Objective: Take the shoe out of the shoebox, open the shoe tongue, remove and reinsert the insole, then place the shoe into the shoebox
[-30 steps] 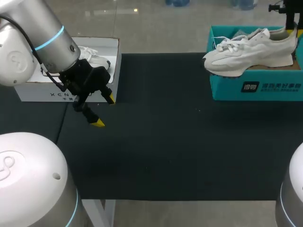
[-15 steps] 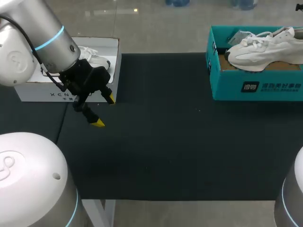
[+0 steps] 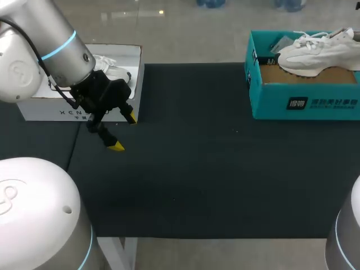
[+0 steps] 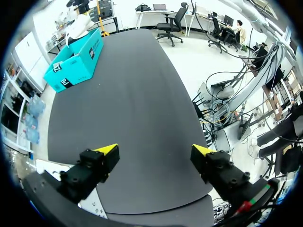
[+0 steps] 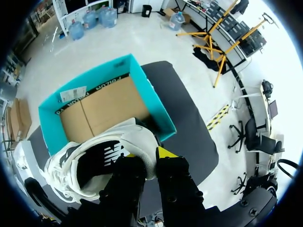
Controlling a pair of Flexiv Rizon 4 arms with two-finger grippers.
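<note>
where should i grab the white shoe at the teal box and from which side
Take the white shoe by its heel collar, from above: one finger inside the opening, one outside the heel. The collar is a thin wall around an upward-facing opening, easy to pinch. The right end effector holds it there, over the teal shoebox.

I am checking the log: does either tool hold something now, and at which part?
The right tool is shut on the white shoe, pinching the rim of its opening. The left tool is open and holds nothing.
</note>
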